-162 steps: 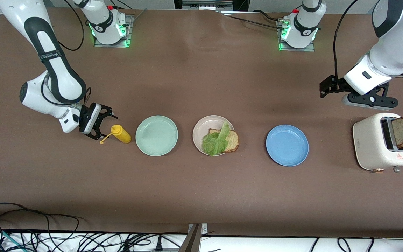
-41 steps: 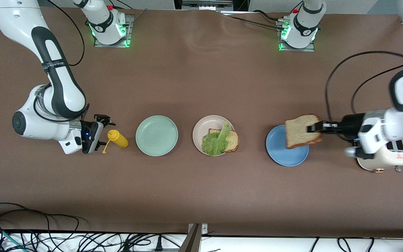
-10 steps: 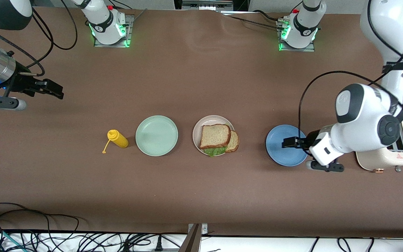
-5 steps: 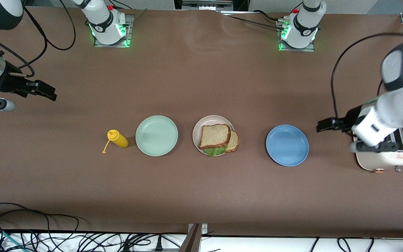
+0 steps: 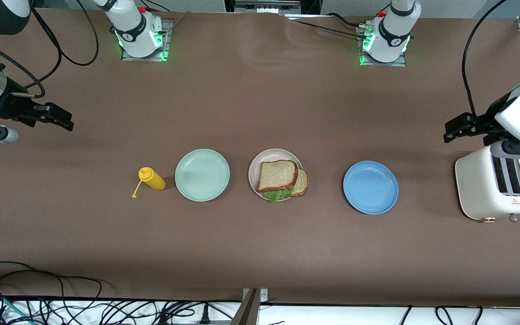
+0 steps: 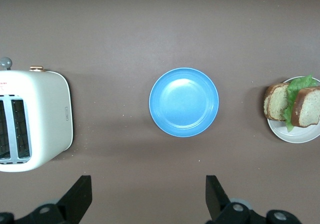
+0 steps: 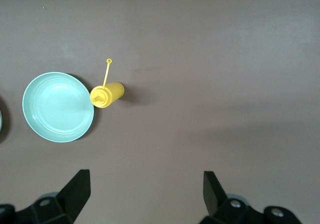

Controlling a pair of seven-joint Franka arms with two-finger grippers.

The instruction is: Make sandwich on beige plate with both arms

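Sandwich (image 5: 281, 179) looks finished on the beige plate (image 5: 256, 168), between the mint green plate (image 5: 202, 174) and blue plate (image 5: 370, 187): top slice over lettuce (image 5: 278, 195), lower slice peeking out, so I judge nothing is left. My left gripper (image 6: 148, 199) hangs wide open and empty above bare table beside the toaster (image 5: 493, 188), my right gripper (image 7: 145, 196) likewise at its own end, above bare table. Whether the yellow squeeze bottle (image 5: 152, 178) added sauce is hidden under the bread.

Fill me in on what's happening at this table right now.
Nothing is being handled. The sandwich, two bread slices with lettuce between them, sits on the beige plate, between the mint green plate and the blue plate. The left gripper is open and empty, up beside the toaster. The right gripper is open and empty at its end of the table, away from the mustard bottle.
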